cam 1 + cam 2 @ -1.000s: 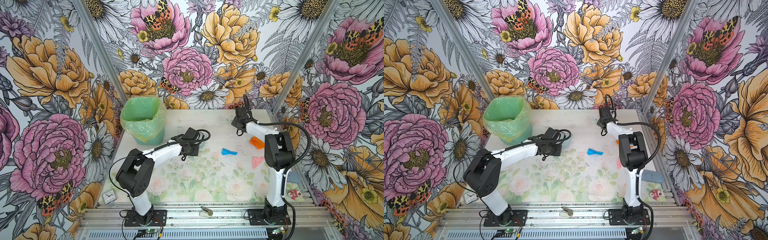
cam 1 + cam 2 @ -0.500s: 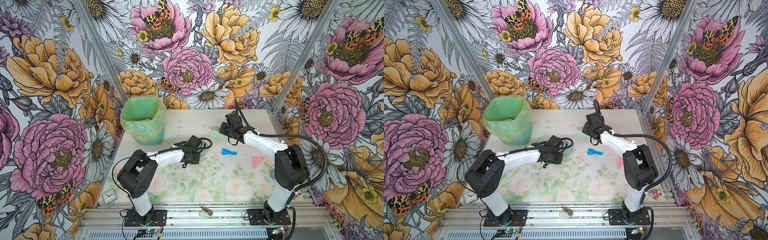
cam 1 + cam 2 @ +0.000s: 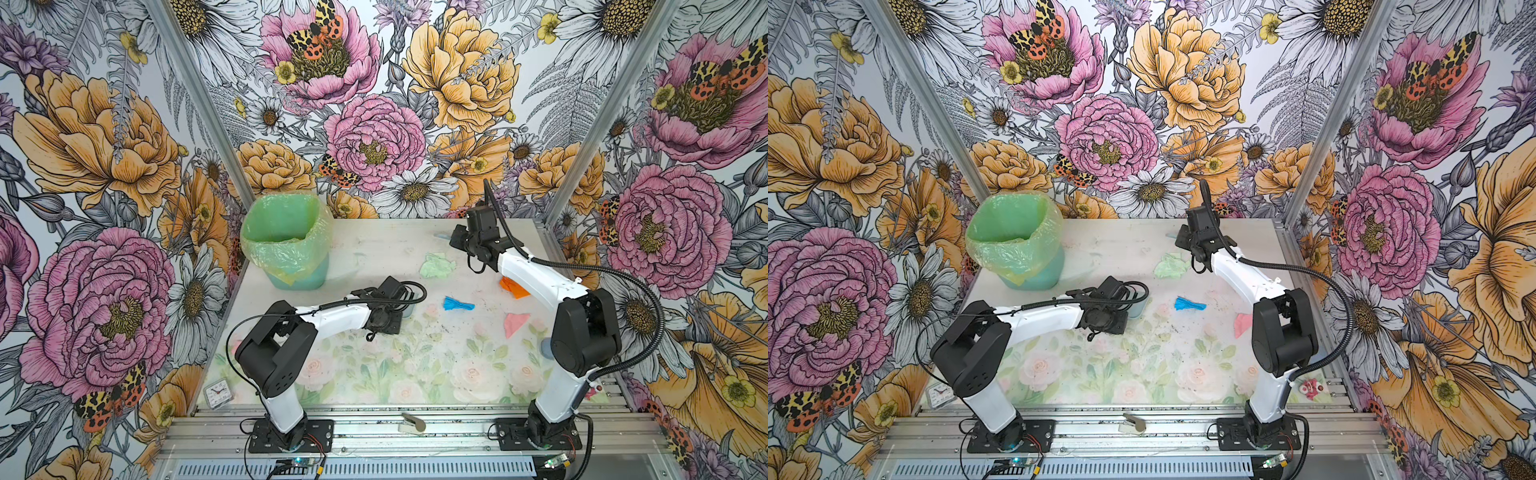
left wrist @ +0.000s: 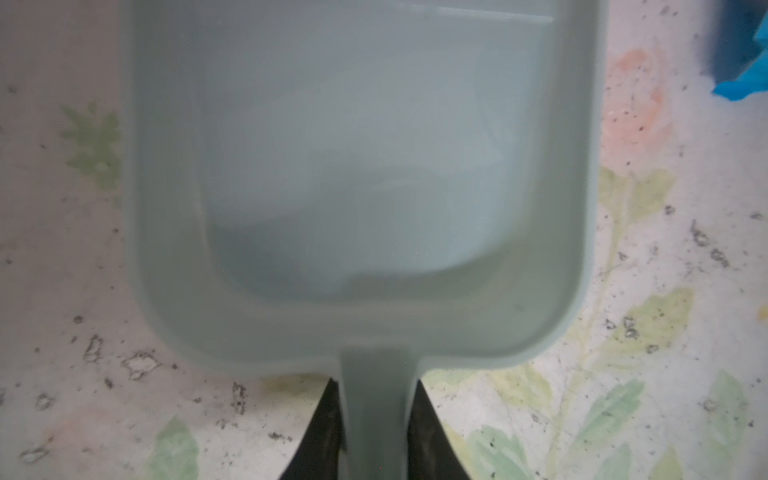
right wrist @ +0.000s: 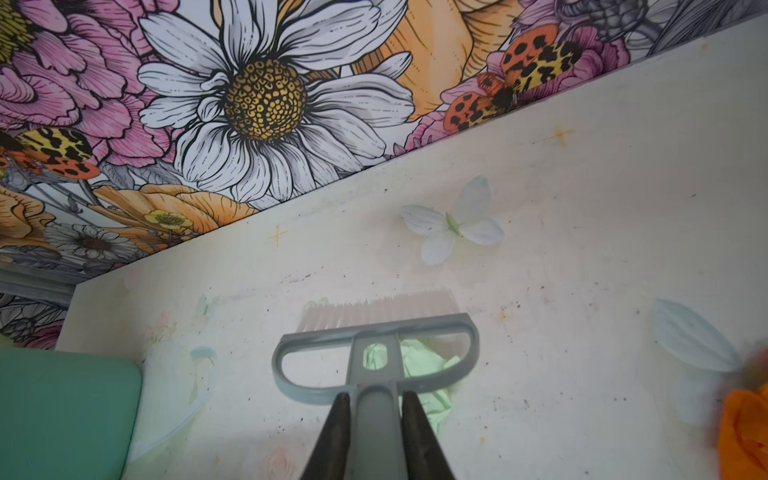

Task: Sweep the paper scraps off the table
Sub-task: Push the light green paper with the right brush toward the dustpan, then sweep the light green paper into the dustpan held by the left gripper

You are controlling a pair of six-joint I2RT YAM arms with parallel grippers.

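My left gripper (image 4: 376, 388) is shut on the handle of the grey-blue dustpan (image 4: 361, 166), which lies flat mid-table (image 3: 409, 311). A blue scrap (image 3: 456, 304) (image 4: 744, 85) lies just right of the pan. My right gripper (image 5: 372, 401) (image 3: 460, 242) is shut on the brush (image 5: 374, 353) handle at the back of the table (image 3: 374, 249). A pale green scrap (image 3: 436, 265) (image 5: 419, 370) lies under the brush head, on its near side. An orange scrap (image 3: 513, 287) (image 5: 744, 432) is partly hidden by the right arm. A pink scrap (image 3: 515, 324) lies nearer the front.
A bin lined with a green bag (image 3: 286, 245) stands at the back left. A small clock (image 3: 217, 392) sits at the front left corner. A small pale object (image 3: 411, 423) lies on the front aluminium rail. Dark specks dot the middle of the table.
My right gripper carried the brush leftward along the back of the table, and the pale green scrap now shows beside it. The left gripper brought the dustpan a little toward the front.
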